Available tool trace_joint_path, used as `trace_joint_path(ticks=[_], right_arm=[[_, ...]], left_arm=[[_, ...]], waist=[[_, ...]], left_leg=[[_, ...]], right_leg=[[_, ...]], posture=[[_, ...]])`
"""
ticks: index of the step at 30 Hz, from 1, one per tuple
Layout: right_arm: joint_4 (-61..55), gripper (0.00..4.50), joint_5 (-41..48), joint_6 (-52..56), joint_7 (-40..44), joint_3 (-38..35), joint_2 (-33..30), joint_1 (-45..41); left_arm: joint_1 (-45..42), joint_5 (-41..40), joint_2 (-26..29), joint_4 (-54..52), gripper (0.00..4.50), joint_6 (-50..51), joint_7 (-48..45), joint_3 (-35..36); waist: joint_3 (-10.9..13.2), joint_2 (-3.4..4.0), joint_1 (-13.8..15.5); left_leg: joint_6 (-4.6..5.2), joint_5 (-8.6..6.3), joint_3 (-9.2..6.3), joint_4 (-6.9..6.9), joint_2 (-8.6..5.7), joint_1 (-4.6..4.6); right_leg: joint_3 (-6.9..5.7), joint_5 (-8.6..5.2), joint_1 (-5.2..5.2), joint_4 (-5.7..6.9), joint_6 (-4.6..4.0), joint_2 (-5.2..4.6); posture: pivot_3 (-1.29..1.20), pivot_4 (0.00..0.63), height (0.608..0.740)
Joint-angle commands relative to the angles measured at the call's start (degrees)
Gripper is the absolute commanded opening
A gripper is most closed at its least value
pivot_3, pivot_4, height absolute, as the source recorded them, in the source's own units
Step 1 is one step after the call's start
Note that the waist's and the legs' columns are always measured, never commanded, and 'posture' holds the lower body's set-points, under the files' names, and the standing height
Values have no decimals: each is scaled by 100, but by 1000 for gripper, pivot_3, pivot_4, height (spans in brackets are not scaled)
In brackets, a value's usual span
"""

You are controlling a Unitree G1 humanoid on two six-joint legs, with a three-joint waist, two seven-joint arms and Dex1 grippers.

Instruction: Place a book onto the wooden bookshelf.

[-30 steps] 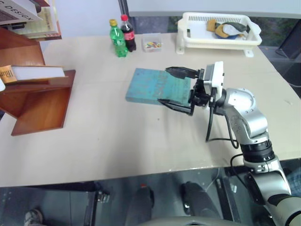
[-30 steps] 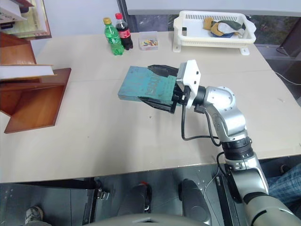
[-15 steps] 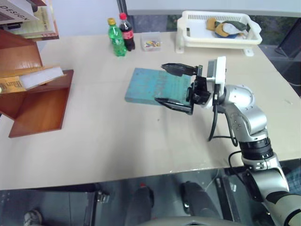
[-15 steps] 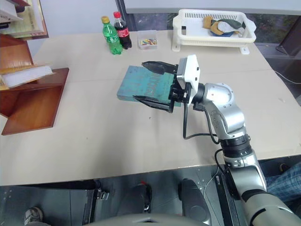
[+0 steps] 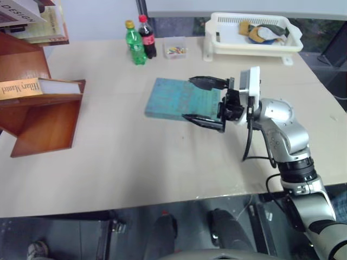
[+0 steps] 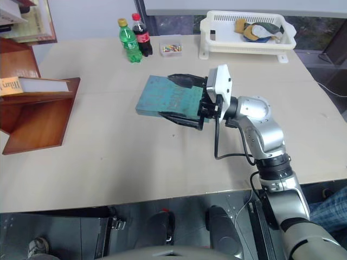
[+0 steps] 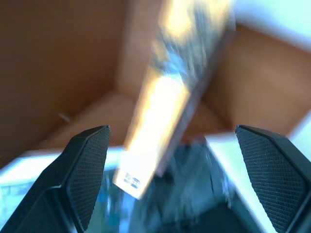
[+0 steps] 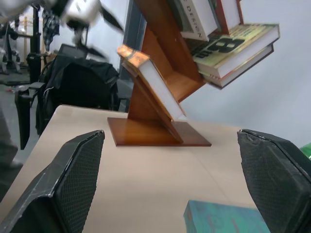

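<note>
Spine of book (image 5: 21, 87) on wooden bookshelf (image 5: 40, 122), well off from right gripper (image 5: 205, 101) on far side of teal book: "Hilary Mantel" legible, black on orange-yellow. Upper shelf, above that book: white book (image 5: 19, 12) lettered "DESIGN"; right wrist view shows same word on its spine. Beneath it, another book's (image 8: 232, 48) cover bears large "8". Cola bottle (image 5: 147, 38) label red, lettering too small to read.

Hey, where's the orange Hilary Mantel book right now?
The book lies on a slanted board of the wooden bookshelf at the table's left edge in the head views, spine outward, left of the teal book.
</note>
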Motion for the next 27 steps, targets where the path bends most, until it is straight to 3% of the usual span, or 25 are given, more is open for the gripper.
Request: trace_joint_path(ticks=[1, 3, 6, 10, 11, 12, 15, 16, 17, 20, 27], right_arm=[[-186, 4500, 90, 85, 75, -90, -131, 81], [-331, 4500, 71, 192, 88, -98, -300, 282], [-602, 4500, 23, 386, 56, -109, -612, 651], [-802, 4500, -382, 554, -100, -88, -1199, 1227], [-827, 4500, -461, 574, -124, -120, -1329, 1364], [-838, 4500, -510, 584, -145, -138, -1411, 1442], [-1022, 4500, -509, 774, -319, -527, -1864, 1990], [-1109, 4500, -523, 767, -300, -624, -2032, 2184], [-1196, 4500, -505, 778, -302, -753, -2176, 2371], [-1547, 4500, -422, 905, -386, -1297, -2593, 2963], [-1738, 4500, -367, 979, -400, -1779, -2991, 3451]], left_arm=[[-295, -1298, -446, -1023, 4418, 1428, 77, 256], [-143, -2127, -1080, -1831, 4418, 2343, 94, 184], [54, -3035, -2094, -2772, 3600, 3200, 600, -129], [378, -3505, -3267, -3264, 1573, 3417, 1440, -938], [517, -3546, -3417, -3261, 1454, 3297, 1491, -1099], [617, -3586, -3494, -3251, 1454, 3200, 1545, -1216], [1143, -3849, -3657, -2871, 2054, 2920, 1487, -1254], [1295, -3848, -3622, -2741, 2520, 2804, 1498, -1261], [1404, -3845, -3542, -2623, 3300, 2688, 1503, -1262], [1780, -3767, -3238, -2288, 4367, 2322, 1393, -1191], [2197, -3822, -2717, -1795, 4367, 1680, 1276, -1511]], waist=[[-3, -4, 5], [-4, -5, 1], [-6, -10, 3], [-8, -33, 18], [-15, -21, 24], [-18, -15, 28], [-14, -28, 22], [-14, -26, 31], [-14, -27, 31], [-13, -29, 37], [-15, -41, 38]], left_leg=[[0, 0, -3, 1, 0, 1], [0, 0, -5, 7, -2, 3], [0, 0, -5, 12, -1, 2], [-1, 0, -22, 36, 1, 1], [-1, 0, -23, 37, 2, 4], [-1, 0, -24, 39, 1, 10], [-1, -1, -17, 39, 0, 48], [-1, -1, -15, 41, 0, 52], [-1, -1, -12, 41, -1, 61], [-1, -1, -11, 41, 1, 83], [-1, -2, 3, 43, 2, 90]], right_leg=[[-2, 0, 3, 0, 0, 0], [-2, 1, 8, 3, 2, -1], [-1, 1, 11, 1, 2, -4], [-9, 1, 15, 11, 2, 10], [-8, 2, 19, 6, 2, 13], [-8, 1, 30, 6, 1, 10], [-3, -1, 69, -6, 0, 9], [-3, -2, 71, -6, 1, 10], [1, -14, 78, -6, -8, 10], [3, -29, 100, -10, 0, 13], [14, -31, 110, -29, 2, 8]], posture=[[0, 150, 740], [0, 150, 740], [0, 150, 740], [0, 150, 740], [0, 150, 740], [0, 150, 740], [0, 150, 740], [0, 150, 740], [0, 150, 740], [0, 150, 740], [0, 150, 740]])
